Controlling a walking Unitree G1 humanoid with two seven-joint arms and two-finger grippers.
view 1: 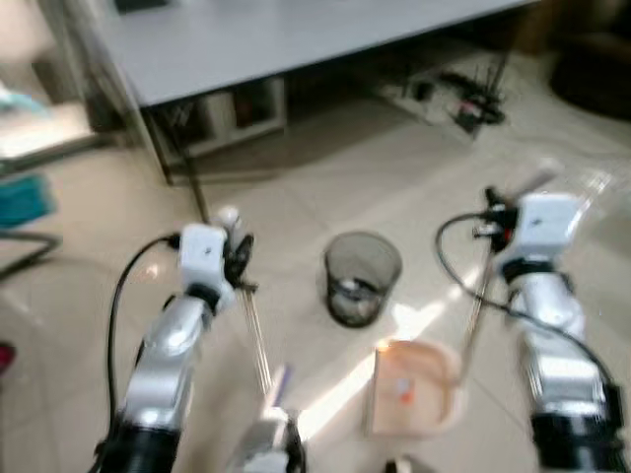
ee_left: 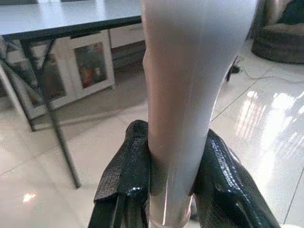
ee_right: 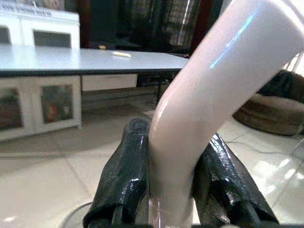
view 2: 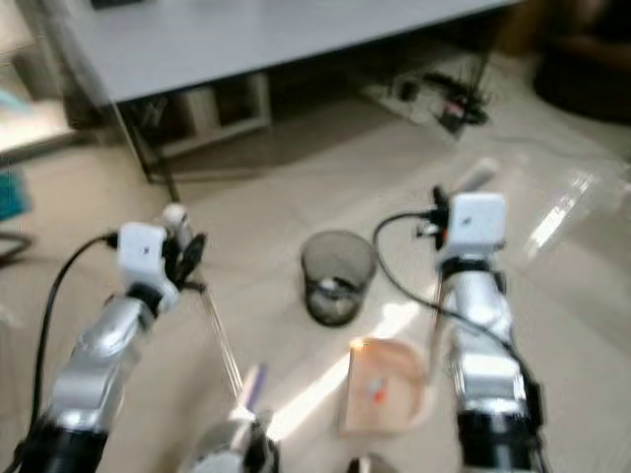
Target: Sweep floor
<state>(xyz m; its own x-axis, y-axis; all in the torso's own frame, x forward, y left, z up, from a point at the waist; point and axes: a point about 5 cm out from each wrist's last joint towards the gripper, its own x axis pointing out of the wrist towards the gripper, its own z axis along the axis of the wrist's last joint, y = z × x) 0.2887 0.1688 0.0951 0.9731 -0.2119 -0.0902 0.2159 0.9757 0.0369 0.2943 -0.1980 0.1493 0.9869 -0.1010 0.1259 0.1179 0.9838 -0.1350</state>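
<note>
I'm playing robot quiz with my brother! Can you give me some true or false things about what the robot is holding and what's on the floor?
1. The left claw is clamped on a pale handle. True.
2. The right claw is open and holds nothing. False: it grips a pale curved handle.
3. A dark bin stands on the floor between the two arms. True.
4. The dustpan sits on top of the grey table. False: it is on the floor, near the right arm.
5. The bin lies tipped on its side. False: it stands upright with its mouth up.
</note>
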